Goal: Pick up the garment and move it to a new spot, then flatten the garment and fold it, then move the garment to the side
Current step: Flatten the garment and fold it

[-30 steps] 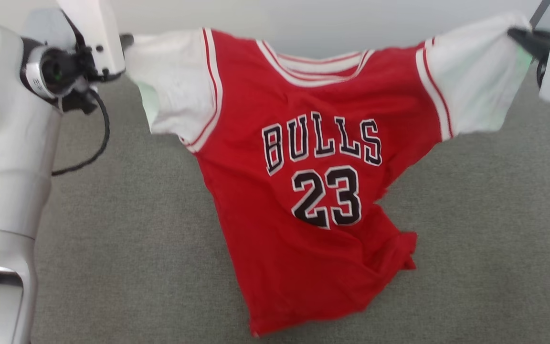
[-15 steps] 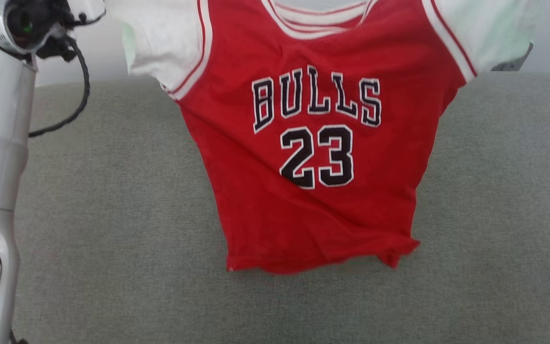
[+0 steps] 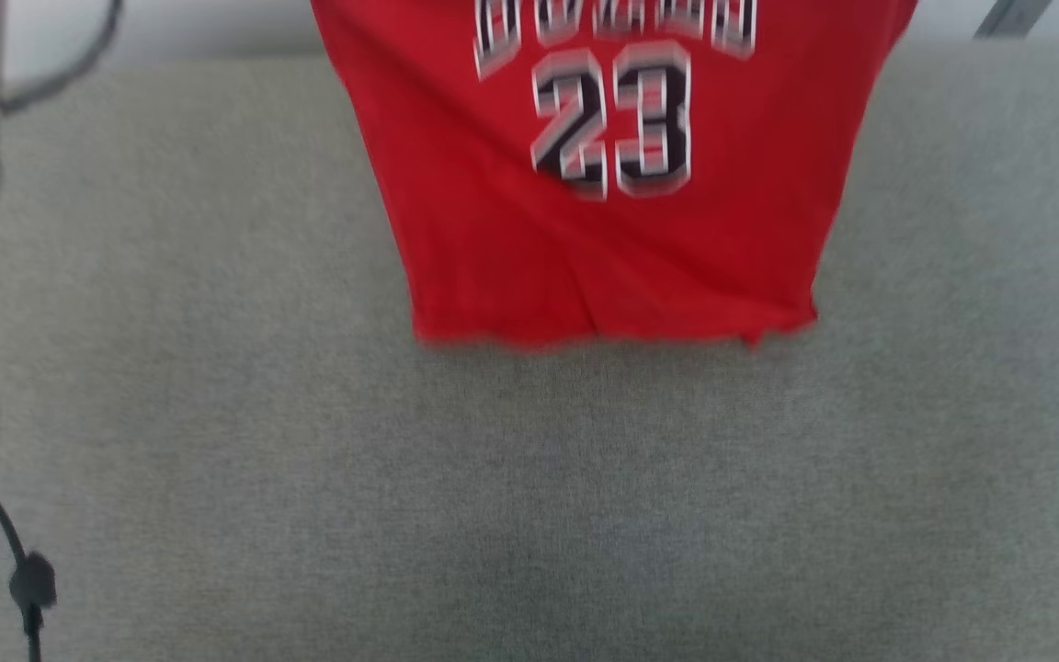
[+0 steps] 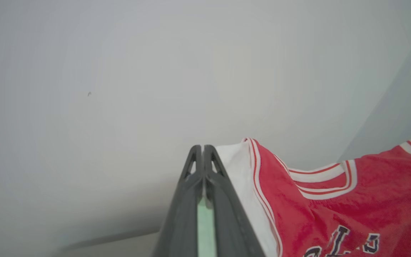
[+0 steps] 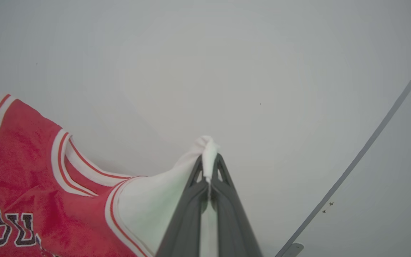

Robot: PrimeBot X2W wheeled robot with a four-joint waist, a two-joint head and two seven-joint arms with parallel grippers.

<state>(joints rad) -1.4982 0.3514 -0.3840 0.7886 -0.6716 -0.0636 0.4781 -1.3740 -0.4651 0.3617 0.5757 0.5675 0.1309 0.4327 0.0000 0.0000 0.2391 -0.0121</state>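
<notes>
counter (image 3: 529, 515): grey woven cover, across the head view
wall (image 4: 120, 71): plain pale grey, beyond it
strip (image 5: 351, 167): thin grey, slanting across the wall

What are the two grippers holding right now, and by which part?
Both hold the garment: left gripper clamps one white sleeve, right gripper the other sleeve's edge.

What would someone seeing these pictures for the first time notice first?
The red garment with a big 23 hangs at the top middle of the head view, its hem over the grey cloth surface. In the wrist views, the left gripper and the right gripper are each shut on one of its white sleeves, against a pale wall.
</notes>
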